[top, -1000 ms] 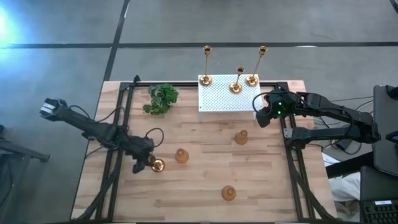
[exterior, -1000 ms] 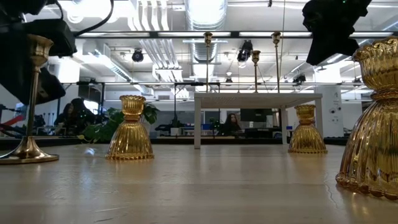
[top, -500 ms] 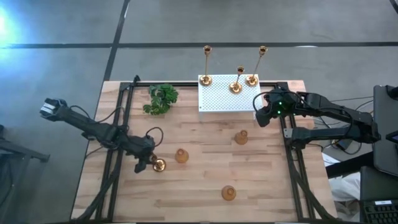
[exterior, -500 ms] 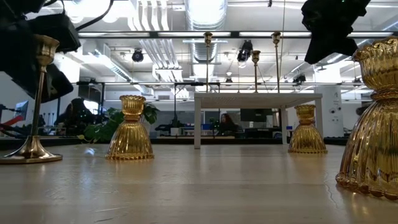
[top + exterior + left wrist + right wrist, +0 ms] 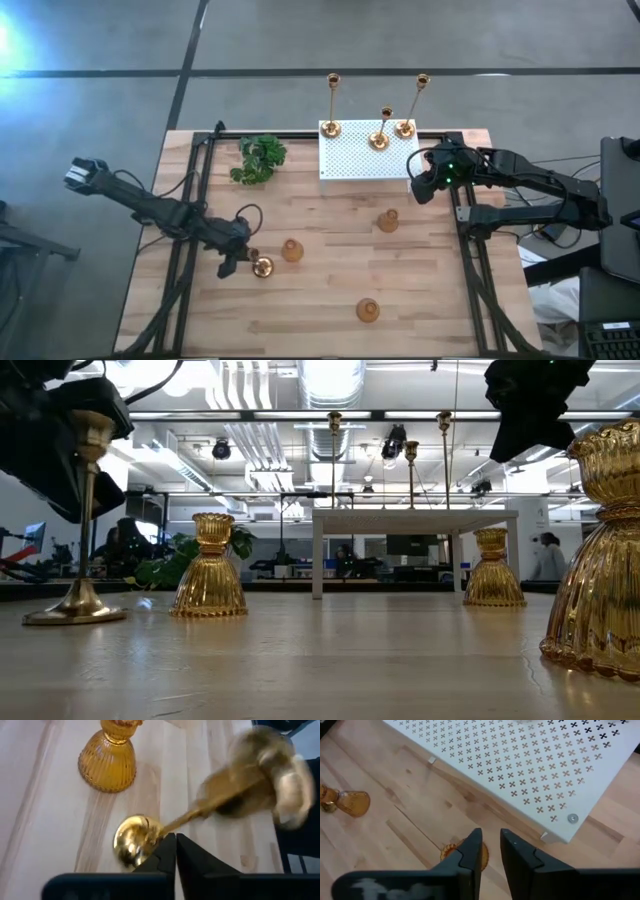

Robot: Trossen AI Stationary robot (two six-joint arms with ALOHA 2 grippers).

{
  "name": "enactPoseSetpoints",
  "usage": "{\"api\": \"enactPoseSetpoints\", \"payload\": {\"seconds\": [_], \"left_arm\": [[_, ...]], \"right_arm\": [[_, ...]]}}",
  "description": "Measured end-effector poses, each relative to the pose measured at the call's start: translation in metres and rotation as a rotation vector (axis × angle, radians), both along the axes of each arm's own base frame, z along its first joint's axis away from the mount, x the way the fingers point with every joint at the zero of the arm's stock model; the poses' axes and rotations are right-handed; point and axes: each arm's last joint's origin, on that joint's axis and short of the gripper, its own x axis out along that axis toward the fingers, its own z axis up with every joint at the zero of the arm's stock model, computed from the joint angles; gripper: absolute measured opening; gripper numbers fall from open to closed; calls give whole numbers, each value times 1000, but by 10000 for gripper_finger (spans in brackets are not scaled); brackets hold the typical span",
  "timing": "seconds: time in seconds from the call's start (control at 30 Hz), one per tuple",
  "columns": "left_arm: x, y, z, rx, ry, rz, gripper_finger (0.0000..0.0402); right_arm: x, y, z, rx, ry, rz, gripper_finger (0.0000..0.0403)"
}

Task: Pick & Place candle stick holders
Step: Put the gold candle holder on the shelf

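Left gripper (image 5: pixel 238 262) clenched beside thin-stemmed brass candle holder (image 5: pixel 262 267).
Right gripper (image 5: pixel 421 189), fingers slightly parted, grasps nothing.

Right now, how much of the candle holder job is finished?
Done: three slim holders stand on the white box. In hand: the left gripper is shut at the fourth slim holder, standing on the table; grip unclear. Left: three squat holders on the table. The right gripper waits by the box.

7 holders (image 5: pixel 381 140), 1 plant (image 5: pixel 260 158), 1 box (image 5: pixel 360 160)
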Motion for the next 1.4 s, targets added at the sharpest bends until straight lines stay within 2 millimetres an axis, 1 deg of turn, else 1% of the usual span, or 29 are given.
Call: {"api": "enactPoseSetpoints", "payload": {"seconds": [0.13,0.27,0.33,0.47,0.57,0.67,0.8,0.93,1.03,1.1,1.23,1.33,1.4], "left_arm": [[3,1,1,22,-25,50,5],[5,0,0,8,-61,50,4],[4,0,-2,-7,-46,33,7],[-2,0,-16,-70,36,26,20],[-5,1,-22,-91,86,51,36],[-4,0,-21,-104,63,45,61],[0,-2,-16,-132,9,34,109],[0,-2,-16,-130,0,39,160],[2,-2,-13,-124,-44,40,187],[4,-3,-11,-90,-87,13,195],[3,-2,-14,-23,-108,1,199],[1,-1,-23,-21,-105,1,199],[1,-1,-26,-42,-155,3,199]], "right_arm": [[0,0,0,0,0,0,59],[0,0,0,0,-1,0,61],[0,0,0,-1,0,2,63],[0,0,0,-1,1,2,63],[0,0,0,-1,1,2,59],[0,0,0,-1,1,1,59],[0,0,0,-1,0,0,62],[0,0,0,0,-1,-1,58],[0,0,0,7,-5,-10,56],[0,0,0,13,-8,-19,57],[0,0,0,23,-15,-34,61],[0,0,0,25,-17,-36,60],[0,0,0,25,-17,-36,57]]}}
